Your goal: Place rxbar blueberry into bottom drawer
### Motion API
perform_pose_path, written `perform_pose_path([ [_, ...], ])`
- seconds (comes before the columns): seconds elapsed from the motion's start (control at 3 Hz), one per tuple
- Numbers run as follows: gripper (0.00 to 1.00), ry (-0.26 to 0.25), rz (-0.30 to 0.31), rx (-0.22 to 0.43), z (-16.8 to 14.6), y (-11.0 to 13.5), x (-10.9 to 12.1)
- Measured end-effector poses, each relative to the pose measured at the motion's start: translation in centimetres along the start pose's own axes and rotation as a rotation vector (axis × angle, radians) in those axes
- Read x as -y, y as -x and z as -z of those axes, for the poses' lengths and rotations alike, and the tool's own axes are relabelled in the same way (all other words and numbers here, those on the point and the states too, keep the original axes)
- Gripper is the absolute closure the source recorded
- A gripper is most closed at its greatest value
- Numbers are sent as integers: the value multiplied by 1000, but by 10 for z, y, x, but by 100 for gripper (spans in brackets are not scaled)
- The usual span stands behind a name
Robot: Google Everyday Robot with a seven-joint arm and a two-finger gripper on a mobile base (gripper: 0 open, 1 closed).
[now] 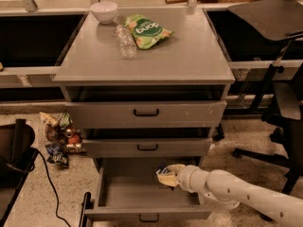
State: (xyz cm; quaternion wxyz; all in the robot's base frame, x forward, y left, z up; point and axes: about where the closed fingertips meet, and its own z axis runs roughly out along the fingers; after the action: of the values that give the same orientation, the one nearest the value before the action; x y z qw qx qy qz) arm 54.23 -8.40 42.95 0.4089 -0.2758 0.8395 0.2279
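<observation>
The bottom drawer (124, 213) of the grey cabinet stands pulled open, and its floor is bare. My gripper (166, 176) reaches in from the right on a white arm and hangs over the right part of the open drawer, just under the middle drawer (147, 147). It is shut on the rxbar blueberry (160, 170). Only a small dark blue edge of the bar shows between the pale fingers (169, 178).
On the cabinet top lie a green snack bag (146, 30), a clear plastic bottle (125, 40) and a white bowl (104, 11). A pile of snack packets (59, 138) and a black cable (47, 183) are on the floor at left. A black chair (284, 108) stands at right.
</observation>
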Motion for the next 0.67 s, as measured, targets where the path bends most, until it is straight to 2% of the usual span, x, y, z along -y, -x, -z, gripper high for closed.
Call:
perform_pose_path([
  [0.33,100,6,68,-24,-18,-23,14],
  [0.67,100,26,92,-45,-41,-46,29],
])
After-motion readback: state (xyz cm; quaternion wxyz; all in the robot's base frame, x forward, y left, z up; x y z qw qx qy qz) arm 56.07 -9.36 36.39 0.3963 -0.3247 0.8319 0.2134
